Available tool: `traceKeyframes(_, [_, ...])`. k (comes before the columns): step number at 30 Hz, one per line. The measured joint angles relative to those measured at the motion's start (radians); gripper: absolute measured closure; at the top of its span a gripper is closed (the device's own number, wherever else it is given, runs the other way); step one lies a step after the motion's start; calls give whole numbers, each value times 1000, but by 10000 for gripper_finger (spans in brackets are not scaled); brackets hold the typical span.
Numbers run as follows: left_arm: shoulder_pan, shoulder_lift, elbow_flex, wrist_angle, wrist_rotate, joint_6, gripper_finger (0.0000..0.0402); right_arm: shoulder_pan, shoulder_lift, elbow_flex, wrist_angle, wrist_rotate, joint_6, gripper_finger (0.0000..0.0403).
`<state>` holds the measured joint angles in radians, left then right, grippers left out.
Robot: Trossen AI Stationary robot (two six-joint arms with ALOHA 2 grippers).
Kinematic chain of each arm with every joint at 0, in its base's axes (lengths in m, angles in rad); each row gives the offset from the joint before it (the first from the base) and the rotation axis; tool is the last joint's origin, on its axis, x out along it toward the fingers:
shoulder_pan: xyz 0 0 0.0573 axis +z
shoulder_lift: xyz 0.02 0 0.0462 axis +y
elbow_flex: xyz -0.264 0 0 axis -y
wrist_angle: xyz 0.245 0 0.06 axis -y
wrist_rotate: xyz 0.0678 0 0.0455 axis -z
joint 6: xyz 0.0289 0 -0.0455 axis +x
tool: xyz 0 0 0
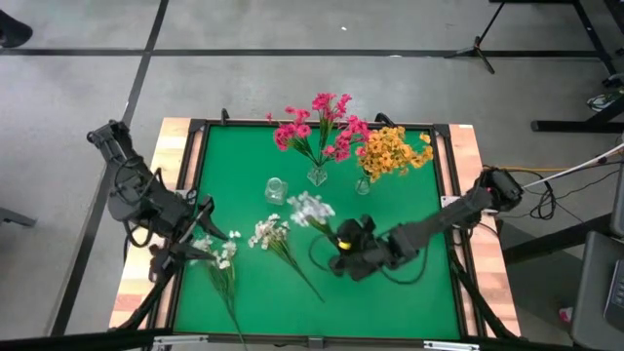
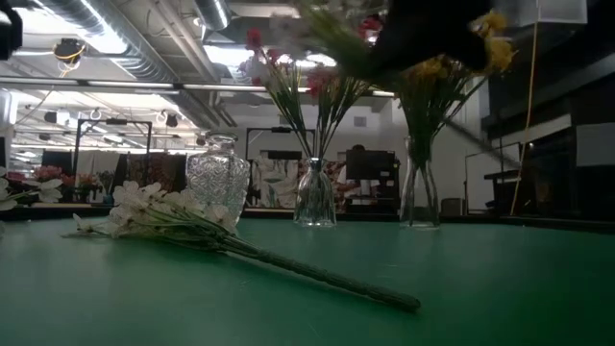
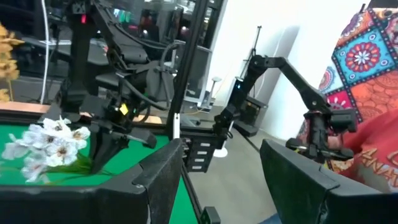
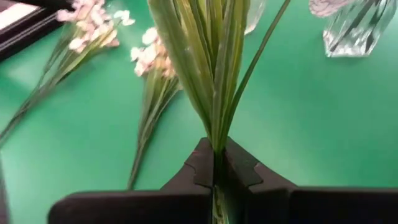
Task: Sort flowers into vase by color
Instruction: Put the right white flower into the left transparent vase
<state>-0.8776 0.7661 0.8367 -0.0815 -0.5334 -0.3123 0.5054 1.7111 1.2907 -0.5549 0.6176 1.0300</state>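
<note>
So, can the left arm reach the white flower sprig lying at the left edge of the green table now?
Probably yes. The left gripper is open and hovers high above the table near the white flower sprig on the green table, with nothing between them. The right gripper, shut on another white sprig, works farther off.

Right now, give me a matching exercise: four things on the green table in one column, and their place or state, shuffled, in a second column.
1. magenta-pink flowers
2. yellow-orange flowers
3. empty clear glass vase
4. white sprig with long green leaves

A. clamped in the right gripper
B. standing in a vase, far right
C. holds nothing
D. standing in a vase, far middle

Pairs: 1-D, 2-B, 3-C, 4-A
</note>
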Motion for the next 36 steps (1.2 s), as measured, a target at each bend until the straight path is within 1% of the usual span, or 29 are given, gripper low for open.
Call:
traceKeyframes(2, [0,-55,-32,-14,0,-1,188,-32,0,0,19,-8,-49,395])
traceKeyframes(7, [-1,-235,-168,-11,-7,-25,188,-78,0,0,46,-52,-117,395])
traceKeyframes(10, [-1,-328,-242,38,-7,-26,188,-83,-3,0,87,-52,-163,395])
traceKeyframes(14, [-1,-404,-304,43,13,-1,188,-83,-16,0,153,-24,-258,395])
traceKeyframes(15, [-1,-417,-318,43,23,10,188,-84,-22,-1,163,-22,-283,395])
traceKeyframes(19, [-1,-447,-367,45,21,35,188,-117,-38,-1,303,-52,-408,395])
traceKeyframes(22, [-1,-456,-396,45,19,35,188,-148,-38,0,452,-112,-532,395])
traceKeyframes(25, [-1,-455,-412,42,22,35,188,-178,-39,0,568,-132,-650,395])
traceKeyframes(27, [-1,-456,-417,44,25,39,188,-195,-39,0,620,-123,-730,395])
traceKeyframes(30, [-1,-457,-418,43,26,71,188,-218,-39,0,669,-77,-838,395])
traceKeyframes(33, [-1,-465,-418,38,28,126,188,-247,-39,0,737,-77,-912,395])
traceKeyframes(36, [-1,-477,-418,24,19,136,188,-283,-39,-11,871,-161,-967,395])
